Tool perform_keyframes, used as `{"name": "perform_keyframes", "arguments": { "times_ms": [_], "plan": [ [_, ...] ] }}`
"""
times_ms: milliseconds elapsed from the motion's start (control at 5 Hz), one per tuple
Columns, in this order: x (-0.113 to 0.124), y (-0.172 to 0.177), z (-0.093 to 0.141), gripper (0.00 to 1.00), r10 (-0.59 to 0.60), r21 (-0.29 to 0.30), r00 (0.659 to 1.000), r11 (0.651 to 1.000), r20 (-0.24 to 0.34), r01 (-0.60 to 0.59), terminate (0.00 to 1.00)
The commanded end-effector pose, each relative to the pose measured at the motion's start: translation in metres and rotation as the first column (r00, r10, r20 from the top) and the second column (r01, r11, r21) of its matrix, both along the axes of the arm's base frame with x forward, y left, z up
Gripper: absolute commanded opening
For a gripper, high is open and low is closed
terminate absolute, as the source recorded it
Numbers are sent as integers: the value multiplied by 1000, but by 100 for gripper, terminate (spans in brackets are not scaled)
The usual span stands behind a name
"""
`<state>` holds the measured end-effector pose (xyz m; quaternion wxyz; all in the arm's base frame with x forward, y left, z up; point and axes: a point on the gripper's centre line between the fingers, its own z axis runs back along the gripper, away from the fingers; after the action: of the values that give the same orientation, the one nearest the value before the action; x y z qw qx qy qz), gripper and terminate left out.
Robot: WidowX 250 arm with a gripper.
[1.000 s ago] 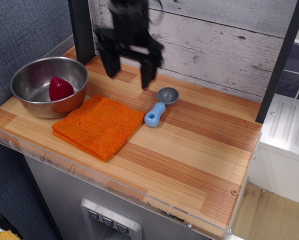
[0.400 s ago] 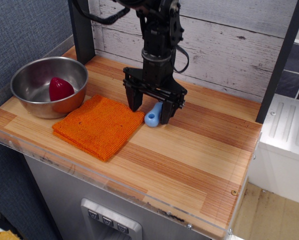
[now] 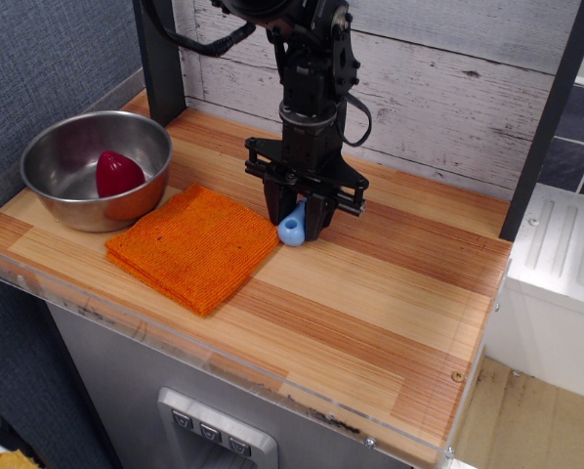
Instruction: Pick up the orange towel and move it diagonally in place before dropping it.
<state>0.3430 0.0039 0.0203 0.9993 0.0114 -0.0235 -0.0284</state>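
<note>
Orange towel (image 3: 196,246) lies flat left of gripper (image 3: 294,217); jaws pinch blue scoop (image 3: 293,227) instead, towel not grasped.

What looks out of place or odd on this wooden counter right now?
The gripper has come down around the blue scoop handle, beside the orange towel rather than over it. Its fingers bracket the handle at the towel's right corner. The towel lies flat, touched at its right corner. Nothing looks spilled or damaged.
</note>
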Motion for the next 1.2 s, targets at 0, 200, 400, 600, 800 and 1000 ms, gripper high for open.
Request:
{"name": "perform_keyframes", "arguments": {
  "times_ms": [0,200,400,600,800,1000],
  "plan": [
    [-4,15,94,0,44,-62,978,998,203,-32,0],
    [-31,39,102,0,124,-95,982,989,143,-111,0],
    [-39,48,68,0,81,-149,997,986,-5,-81,0],
    [-42,37,57,0,21,-137,998,990,-56,-28,0],
    [-43,22,50,0,-17,-154,997,988,-80,5,0],
    [-38,8,39,0,-55,-163,994,986,-89,40,0]
  ]
}}
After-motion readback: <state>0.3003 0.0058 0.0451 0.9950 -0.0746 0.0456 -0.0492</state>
